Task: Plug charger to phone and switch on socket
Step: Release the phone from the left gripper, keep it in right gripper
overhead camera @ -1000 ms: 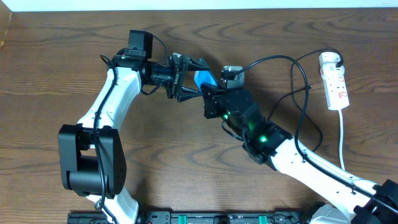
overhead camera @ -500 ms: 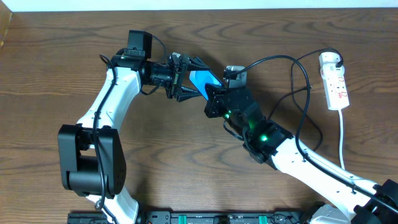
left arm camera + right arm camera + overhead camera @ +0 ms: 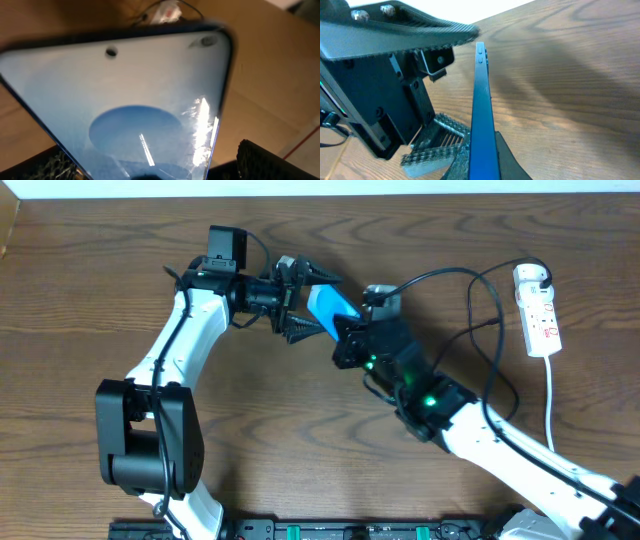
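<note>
- Overhead: fixed high above, facing straight down on the whole table (image 3: 80,310).
- Left wrist: very close, facing the phone (image 3: 135,100) screen-on.
- Right wrist: close, sighting along the phone's thin edge.
- All three views share the phone.

Both arms reach in and meet mid-table, left pincer (image 3: 311,306) spread wide, right pincer (image 3: 342,335) clamped tight.

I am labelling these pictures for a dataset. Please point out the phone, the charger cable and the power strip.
phone (image 3: 328,305): overhead view, on its cyan screen.
charger cable (image 3: 440,273): overhead view, top of its black arc.
power strip (image 3: 541,320): overhead view, middle of its white body.
</note>
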{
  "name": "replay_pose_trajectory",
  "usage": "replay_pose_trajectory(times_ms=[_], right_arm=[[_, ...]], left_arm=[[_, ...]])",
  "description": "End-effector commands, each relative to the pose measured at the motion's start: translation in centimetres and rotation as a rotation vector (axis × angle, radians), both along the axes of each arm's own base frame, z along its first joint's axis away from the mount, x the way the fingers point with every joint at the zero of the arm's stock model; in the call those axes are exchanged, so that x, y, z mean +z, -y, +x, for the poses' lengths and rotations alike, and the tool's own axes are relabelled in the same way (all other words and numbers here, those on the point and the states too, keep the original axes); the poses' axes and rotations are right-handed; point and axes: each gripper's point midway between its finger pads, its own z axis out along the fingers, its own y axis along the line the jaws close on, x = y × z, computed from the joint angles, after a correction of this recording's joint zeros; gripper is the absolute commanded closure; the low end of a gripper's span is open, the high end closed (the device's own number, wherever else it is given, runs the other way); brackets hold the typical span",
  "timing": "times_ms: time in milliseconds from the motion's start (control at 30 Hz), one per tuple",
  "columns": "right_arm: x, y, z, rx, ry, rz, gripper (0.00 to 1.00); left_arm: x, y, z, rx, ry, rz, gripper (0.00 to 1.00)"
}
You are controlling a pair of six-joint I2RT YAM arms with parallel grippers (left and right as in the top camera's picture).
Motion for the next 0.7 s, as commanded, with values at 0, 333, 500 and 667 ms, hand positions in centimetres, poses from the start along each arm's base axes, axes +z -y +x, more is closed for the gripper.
replay_pose_trajectory(times_ms=[0, 333, 500, 667], right_arm=[[3.7, 0.9, -0.7, 0.026, 0.0, 0.089, 0.99], [1.8, 7.9, -0.1, -0.001, -0.191, 0.163, 0.99], [0.1, 9.1, 0.1, -0.005, -0.223, 0.252, 0.99], [-1.6, 9.2, -0.2, -0.035, -0.199, 0.422, 0.99]], left_arm=[[2.4, -0.8, 0.9, 0.011, 0.118, -0.024, 0.02], [5.0, -6.5, -1.4, 0.061, 0.423, 0.218, 0.02], [4.5, -11.3, -7.7, 0.064, 0.433, 0.654, 0.02], [5.7, -13.8, -13.0, 0.12, 0.473, 0.823, 0.02]])
